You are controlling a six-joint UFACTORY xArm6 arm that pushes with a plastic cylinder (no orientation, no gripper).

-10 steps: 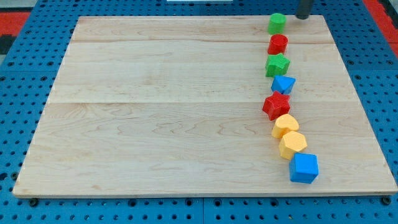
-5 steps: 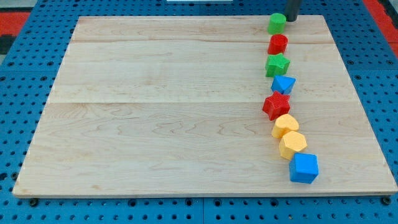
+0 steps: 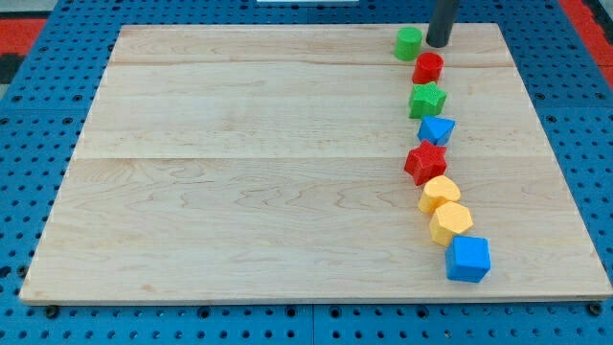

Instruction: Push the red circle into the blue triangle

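The red circle [image 3: 428, 67] lies near the view's top right, on the wooden board [image 3: 239, 163]. The blue triangle [image 3: 437, 129] lies two places below it, with the green star [image 3: 427, 100] between them. My tip [image 3: 438, 43] is just above the red circle, slightly to its right, and right of the green circle [image 3: 408, 43]. The tip stands close to both; I cannot tell whether it touches either.
Below the blue triangle a column of blocks runs down the view's right: a red star [image 3: 425, 162], a yellow heart [image 3: 439, 194], a yellow hexagon [image 3: 450, 222] and a blue cube [image 3: 467, 259]. Blue pegboard surrounds the board.
My tip has moved down and left from the board's top edge. The green circle has slid left and slightly down. The other blocks have not moved.
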